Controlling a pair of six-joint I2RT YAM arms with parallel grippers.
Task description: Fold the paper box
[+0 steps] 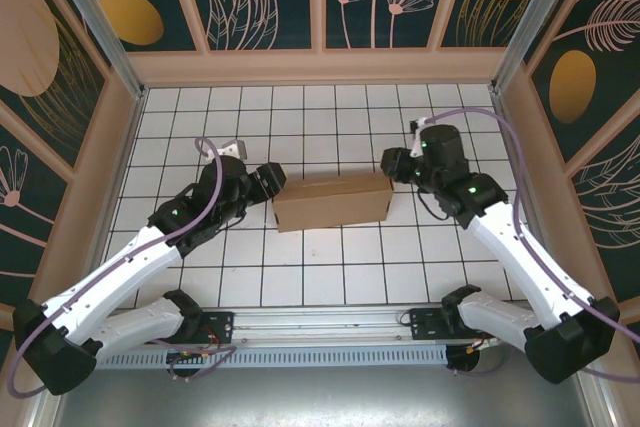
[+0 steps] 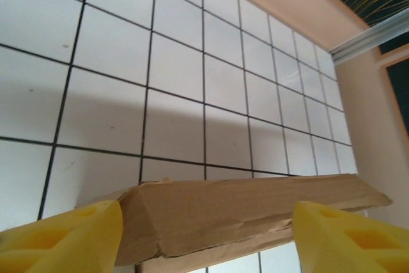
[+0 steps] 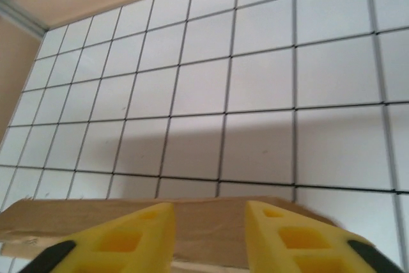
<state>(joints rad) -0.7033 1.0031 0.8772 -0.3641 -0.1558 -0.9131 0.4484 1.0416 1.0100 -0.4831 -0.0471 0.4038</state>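
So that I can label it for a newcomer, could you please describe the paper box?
On the white, black-gridded table, look to the middle, between the left claw and the right claw. The paper box lies there: a plain brown cardboard block, the sole brown thing on the tiles.

Matt, creased brown cardboard paper box [image 1: 332, 201], smooth white tiles [image 1: 300, 277]

— What do your arms look like from above?
— Your left arm [image 1: 130, 259] and right arm [image 1: 522, 247] have white shells on the long links, with black joints and bases.
— And the wiring?
— A purple cable [image 1: 495, 114] runs along each, and small green lights [image 1: 467, 188] glow on the black housings. Your fingers [image 2: 57, 238] are yellow with moulded hollows.
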